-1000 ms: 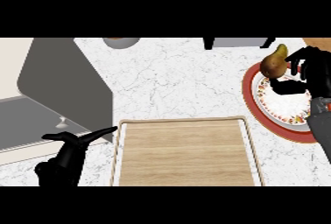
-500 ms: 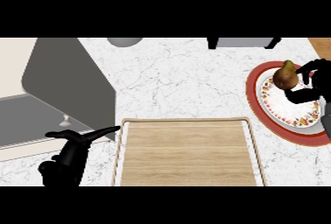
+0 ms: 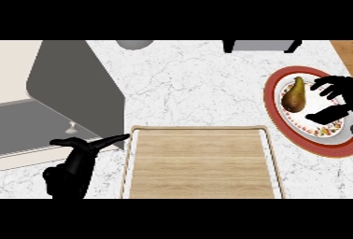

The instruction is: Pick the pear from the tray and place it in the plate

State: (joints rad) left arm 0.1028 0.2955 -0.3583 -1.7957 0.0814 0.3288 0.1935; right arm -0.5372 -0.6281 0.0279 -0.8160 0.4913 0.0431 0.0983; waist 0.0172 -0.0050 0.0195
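Note:
A yellow-brown pear [image 3: 296, 95] lies on the red-rimmed plate [image 3: 278, 119] at the right of the counter. My right hand [image 3: 333, 99] sits just right of the pear, over the plate, with its fingers spread and its thumb apart from them, holding nothing. The wooden tray [image 3: 201, 161] in the lower middle has nothing on it. My left hand [image 3: 79, 150] is open beside the tray's left edge, one finger pointing toward the tray's far-left corner.
A cream and grey cabinet with a small knob fills the left side. A grey round object [image 3: 135, 44] and a dark appliance [image 3: 261, 45] stand at the back edge. Marbled counter lies between tray and plate.
The right hand lowered the pear onto the plate and opened, letting it go. The pear now lies on the plate beside the hand. The left hand stayed put.

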